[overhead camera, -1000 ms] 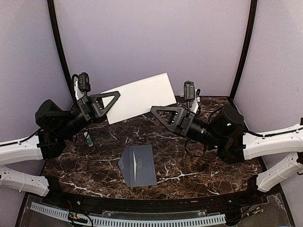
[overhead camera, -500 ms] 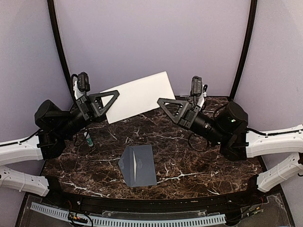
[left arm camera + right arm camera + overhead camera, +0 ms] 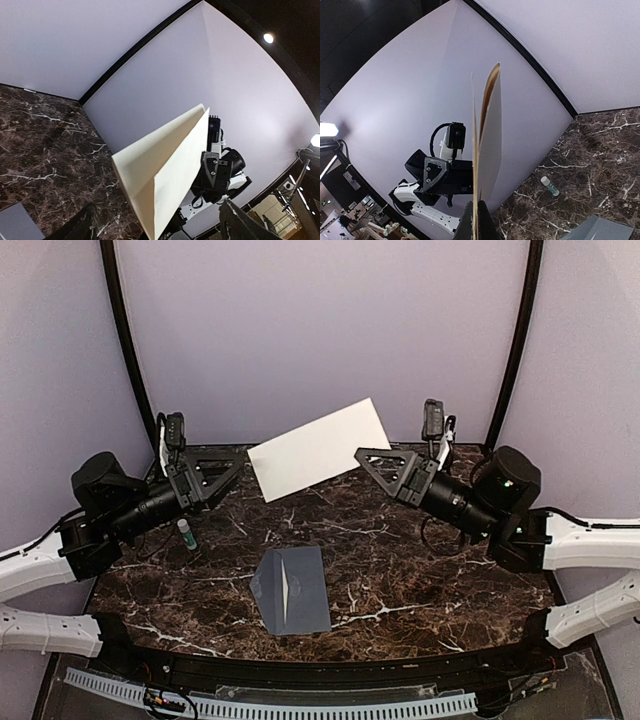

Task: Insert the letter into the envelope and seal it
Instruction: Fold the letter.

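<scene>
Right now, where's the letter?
Top view: the letter is up in the air over the far middle of the table, pinched at its right end by the right tool, with the open left tool at its left end.

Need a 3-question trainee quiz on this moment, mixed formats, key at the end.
1. True or false: the left gripper is open and does not grip the letter.
2. Multiple choice: where is the envelope?
A) lying flat on the table, near its front edge
B) clamped in a gripper
C) leaning on the back wall
3. Fill in: the right gripper is shut on one end of the ___, holding it up above the table.

Key: 1 true; 2 A; 3 letter.
</scene>
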